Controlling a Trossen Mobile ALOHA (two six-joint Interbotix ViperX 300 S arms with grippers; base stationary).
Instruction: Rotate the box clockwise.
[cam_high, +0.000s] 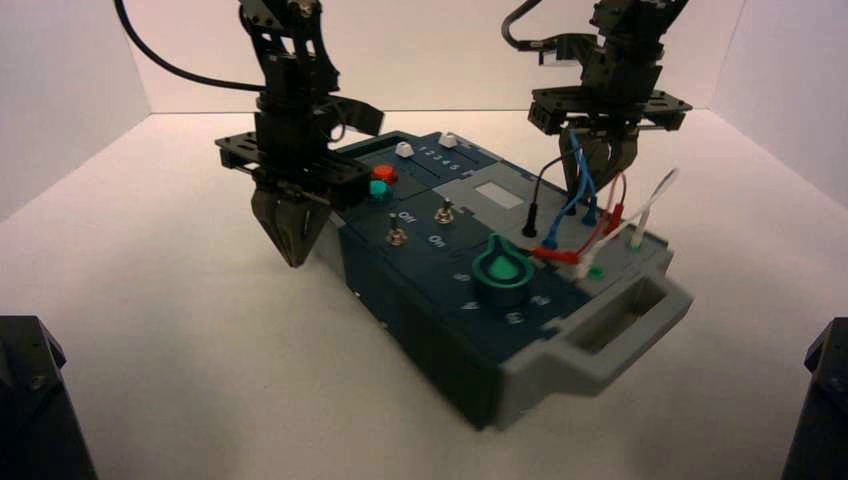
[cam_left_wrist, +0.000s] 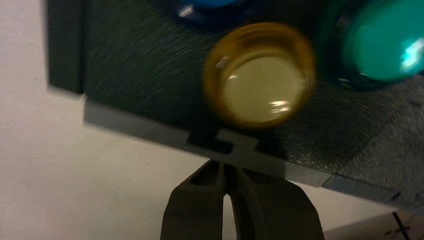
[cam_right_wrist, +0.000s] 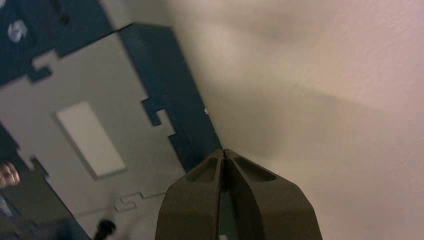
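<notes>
The dark-teal and grey box (cam_high: 440, 290) lies diagonally on the white table, its grey end handle (cam_high: 620, 320) towards the near right. My left gripper (cam_high: 293, 240) is shut, its tips at the box's left side by the button end. In the left wrist view its tips (cam_left_wrist: 227, 167) touch the box's grey edge just below the yellow button (cam_left_wrist: 257, 75) and beside a teal button (cam_left_wrist: 385, 40). My right gripper (cam_high: 600, 160) is shut, behind the jumper wires (cam_high: 590, 210) at the box's far right edge. In the right wrist view its tips (cam_right_wrist: 223, 155) meet the dark-teal side (cam_right_wrist: 165, 90).
On the box top are a green dial (cam_high: 500, 272), two toggle switches (cam_high: 397, 236), a red button (cam_high: 384, 173) and white slider caps (cam_high: 405, 149). White walls enclose the table (cam_high: 180, 330). Dark blocks stand at the near left (cam_high: 30, 400) and near right (cam_high: 820, 400) corners.
</notes>
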